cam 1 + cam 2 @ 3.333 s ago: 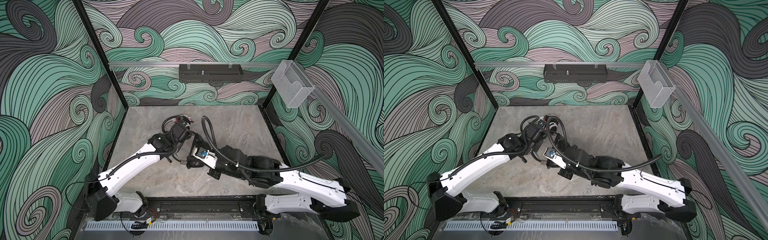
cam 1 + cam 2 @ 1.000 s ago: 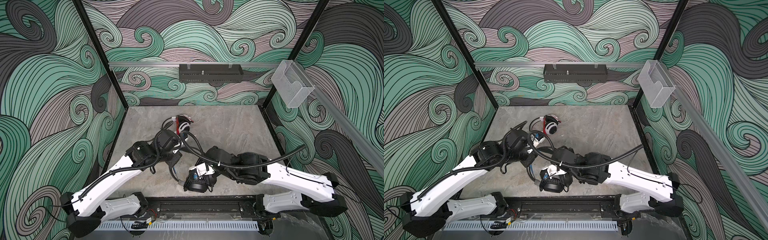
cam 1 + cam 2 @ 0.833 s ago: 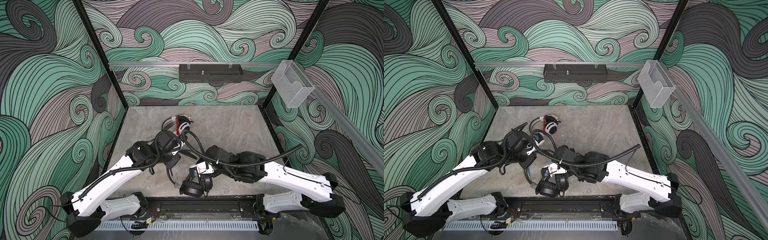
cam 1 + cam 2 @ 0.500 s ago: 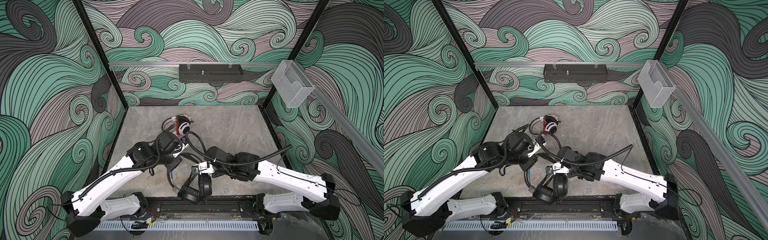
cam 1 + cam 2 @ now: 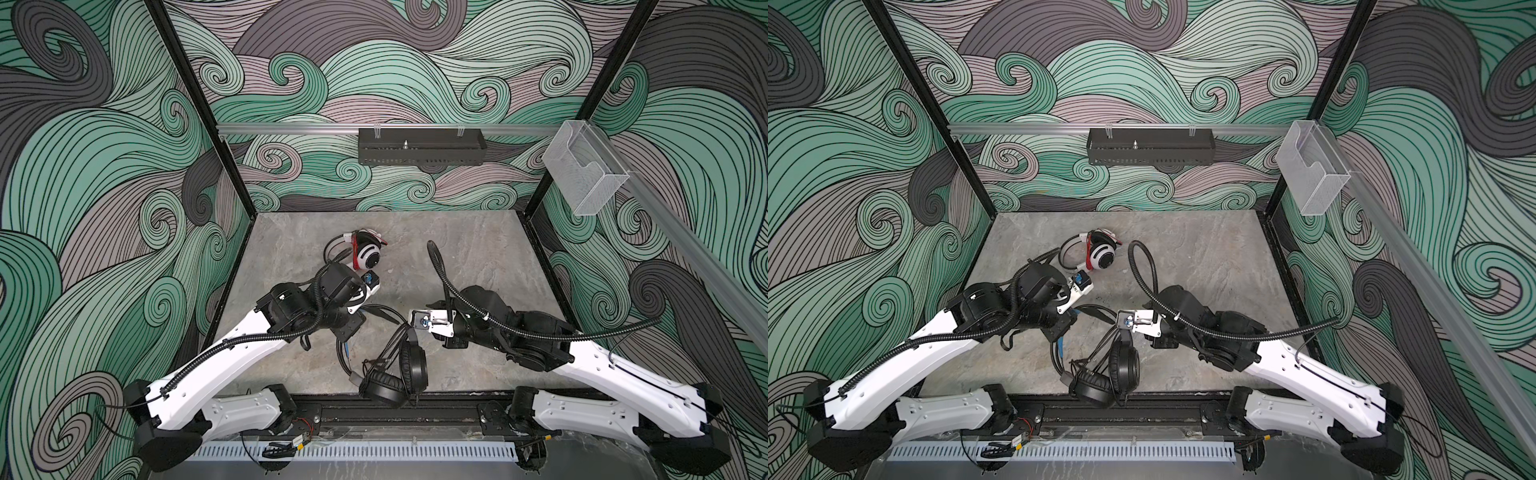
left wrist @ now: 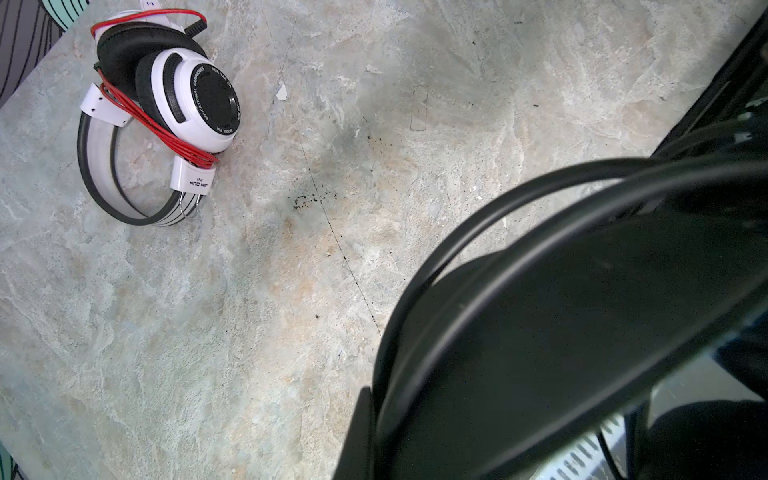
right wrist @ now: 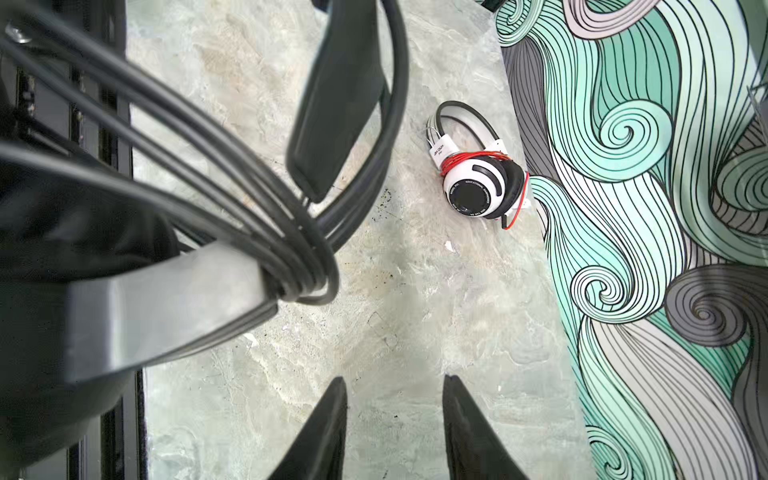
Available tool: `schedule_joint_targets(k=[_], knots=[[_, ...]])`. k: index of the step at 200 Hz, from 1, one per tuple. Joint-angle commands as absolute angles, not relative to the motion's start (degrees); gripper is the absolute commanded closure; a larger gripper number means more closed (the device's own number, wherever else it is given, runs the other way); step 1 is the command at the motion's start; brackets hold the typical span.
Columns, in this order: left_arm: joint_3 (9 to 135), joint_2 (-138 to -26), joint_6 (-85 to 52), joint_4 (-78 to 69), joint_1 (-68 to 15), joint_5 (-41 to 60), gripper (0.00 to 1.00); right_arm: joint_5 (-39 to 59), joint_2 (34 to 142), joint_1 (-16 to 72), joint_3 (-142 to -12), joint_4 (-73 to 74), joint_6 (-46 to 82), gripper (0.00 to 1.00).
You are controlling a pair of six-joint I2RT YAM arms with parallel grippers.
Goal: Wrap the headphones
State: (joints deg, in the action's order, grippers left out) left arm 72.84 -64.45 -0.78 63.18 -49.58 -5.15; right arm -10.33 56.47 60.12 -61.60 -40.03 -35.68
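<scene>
**Black headset at the near edge, right claw empty**

The black headset (image 5: 409,368) hangs at six o'clock above the table (image 5: 478,257), with its black cord (image 7: 266,232) looped over the headband. The right gripper (image 7: 392,378) is released and empty, just at its one o'clock. The left gripper (image 5: 351,332) is clenched on the black headset. The white headset (image 5: 365,255), red cord (image 6: 166,133) wound round it, lies at eleven o'clock.

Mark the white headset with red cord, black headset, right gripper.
white headset with red cord (image 6: 195,135): left wrist view, white ear cup.
black headset (image 5: 413,365): a top view, upright ear cup.
right gripper (image 7: 395,380): right wrist view, between fingertips.
</scene>
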Motion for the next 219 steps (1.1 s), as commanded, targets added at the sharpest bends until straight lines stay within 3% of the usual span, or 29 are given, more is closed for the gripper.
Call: schedule_joint_targets(k=[1,92,140,174,219], knots=[[74.1,-65.9,-5.3,61.5,-49.8,-6.1,1.0,-9.7,54.6,57.9,-61.0,-37.6,-31.4,0.57],[77.3,-69.4,-15.4,56.2,-49.6,-10.0,1.0,-1.0,41.8,46.4,-53.0,-32.9,-9.3,0.29],[78.1,-67.9,-18.7,52.6,-49.5,-10.1,1.0,3.0,34.9,43.5,-39.9,-24.0,9.9,0.25],[81.5,-65.9,-18.7,54.4,-49.5,-8.4,1.0,9.1,25.5,43.0,-28.3,-7.5,13.0,0.21],[86.6,-64.4,-19.5,59.7,-49.6,-6.4,1.0,12.2,28.7,42.5,-22.2,5.2,11.5,0.2]])
